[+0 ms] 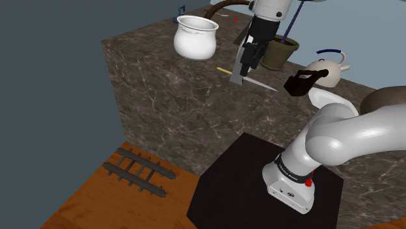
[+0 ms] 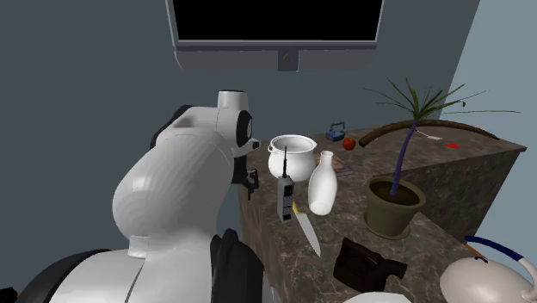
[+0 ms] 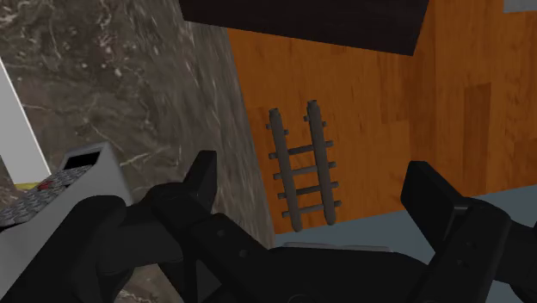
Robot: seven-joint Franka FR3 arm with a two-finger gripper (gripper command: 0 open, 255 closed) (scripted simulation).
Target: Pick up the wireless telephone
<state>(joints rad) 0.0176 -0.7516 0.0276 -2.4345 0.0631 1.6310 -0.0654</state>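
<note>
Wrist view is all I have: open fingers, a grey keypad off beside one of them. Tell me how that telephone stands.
Observer: The wireless telephone stands upright on the marbled counter, antenna pointing up.
Operator: Name whatever crowds it.
Observer: A white bottle stands close beside it, on the second exterior view's right.
Operator: Report anything lying nearby.
Observer: A knife lies flat on the counter near the telephone's foot, on the side toward the second exterior camera, running along the counter's edge.
</note>
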